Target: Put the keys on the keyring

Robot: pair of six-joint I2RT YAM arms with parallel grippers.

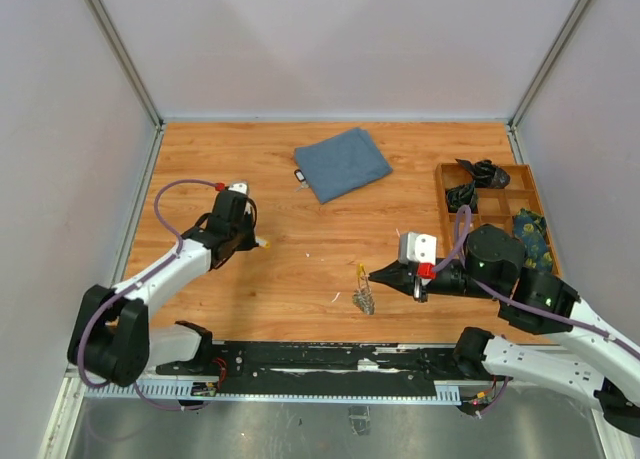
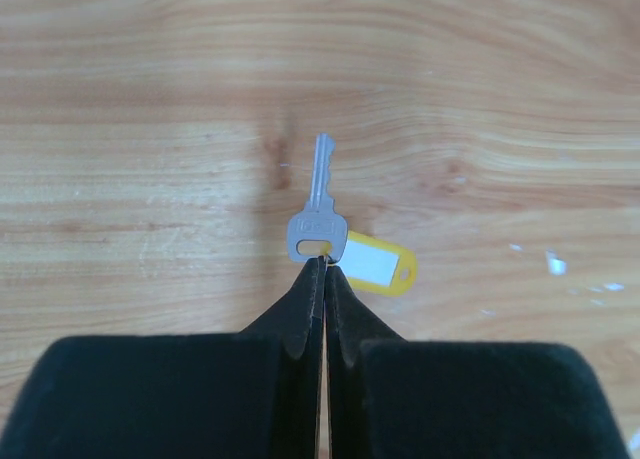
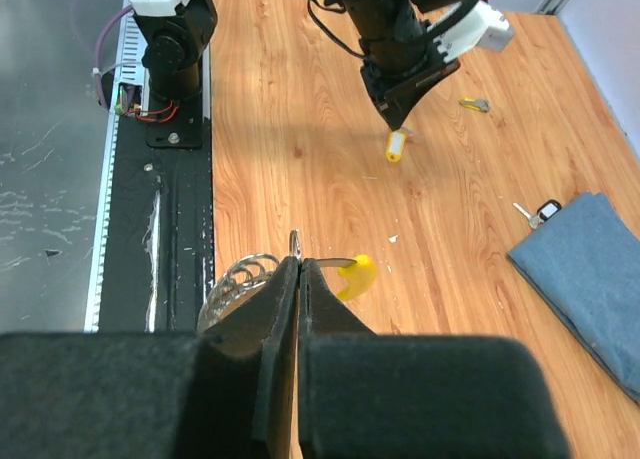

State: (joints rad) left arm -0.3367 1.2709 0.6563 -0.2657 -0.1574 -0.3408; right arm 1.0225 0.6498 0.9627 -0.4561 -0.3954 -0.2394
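Silver key with yellow tag is pinched at its link by the clenched left gripper, presumably for carrying across. Meanwhile the keyring is clamped steady in the right gripper, near the table's front edge, ready for threading.

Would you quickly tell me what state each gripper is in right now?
Left gripper: closed on the yellow-tagged key.
Right gripper: closed, apparently on the keyring.
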